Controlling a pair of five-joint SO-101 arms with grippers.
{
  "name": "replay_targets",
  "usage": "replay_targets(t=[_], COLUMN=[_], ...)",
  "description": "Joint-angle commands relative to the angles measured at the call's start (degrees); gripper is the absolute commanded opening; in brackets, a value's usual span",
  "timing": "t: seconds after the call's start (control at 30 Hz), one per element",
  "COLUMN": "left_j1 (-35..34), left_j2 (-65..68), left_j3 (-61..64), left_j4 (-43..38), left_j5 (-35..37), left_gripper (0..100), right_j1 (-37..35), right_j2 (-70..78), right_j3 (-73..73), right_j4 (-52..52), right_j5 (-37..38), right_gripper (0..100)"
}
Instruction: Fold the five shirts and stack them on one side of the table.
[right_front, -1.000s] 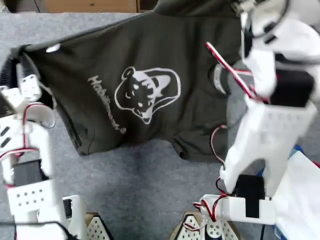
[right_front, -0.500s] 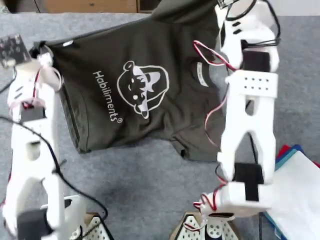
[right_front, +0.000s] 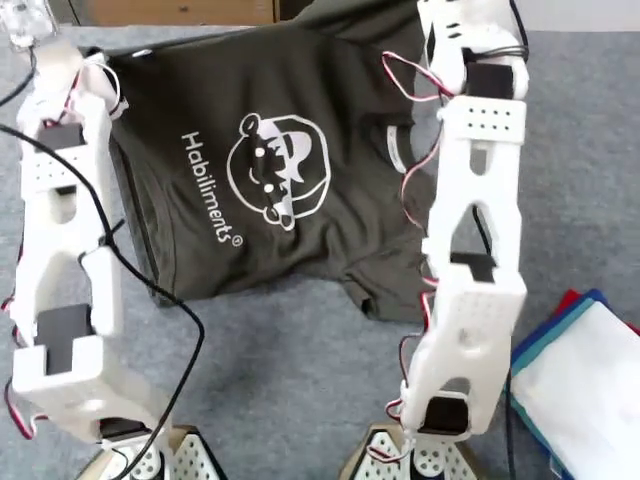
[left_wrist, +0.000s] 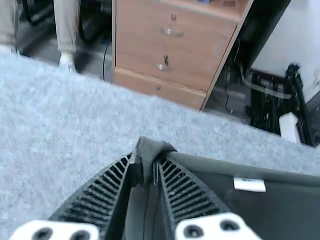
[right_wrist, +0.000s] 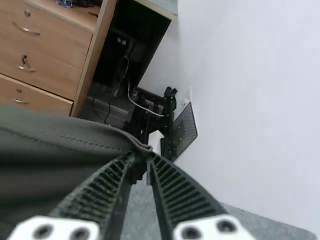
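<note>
Your left gripper (left_wrist: 145, 169) and right gripper (right_wrist: 140, 164) are each clamped on the dark shirt (right_front: 340, 240) — jaws narrow on fabric. White lettering (right_front: 212, 186) sits beside a bear print (right_front: 277, 170), face up.

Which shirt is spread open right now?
The dark olive shirt with the white print, held in both arms' jaws. The white shirt lies folded on top of the pile beside it.

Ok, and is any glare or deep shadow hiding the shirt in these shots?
High view: even light, no glare; the dark shirt and its white print stand out plainly. Left wrist view: soft light, the fold pinched in the left gripper and the white label both show. Right wrist view: the bright wall makes the fabric in the right gripper look dark, yet its seam shows.
</note>
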Motion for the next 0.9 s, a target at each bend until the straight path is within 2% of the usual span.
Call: replay_targets(t=[0.0,0.3,0.5,0.6,0.73,0.87], left_j1=[0.00,2.81,2.64,2.46,2.99,3.16], left_j2=[1.63,2.51,2.77,2.77,2.42,1.89], left_j3=[-7.30,-6.68,-6.59,-5.89,-1.23,6.33], left_j4=[5.01,24.62,35.87,38.86,39.21,39.03], left_j5=[0.18,-4.48,1.32,3.16,3.16,3.08], left_gripper=[2,2,2,2,2,2], right_j1=[-0.48,-1.01,-2.33,-2.33,-2.15,1.89], right_j2=[4.79,9.45,9.54,9.54,9.63,9.89], right_j3=[-14.99,-31.08,-33.45,-34.07,-36.88,-40.84], right_j4=[7.38,33.41,45.80,50.90,58.73,62.59], right_j5=[0.00,5.19,2.90,0.00,-0.18,1.41], right_gripper=[0.6,0.6,0.5,0.5,0.5,0.5])
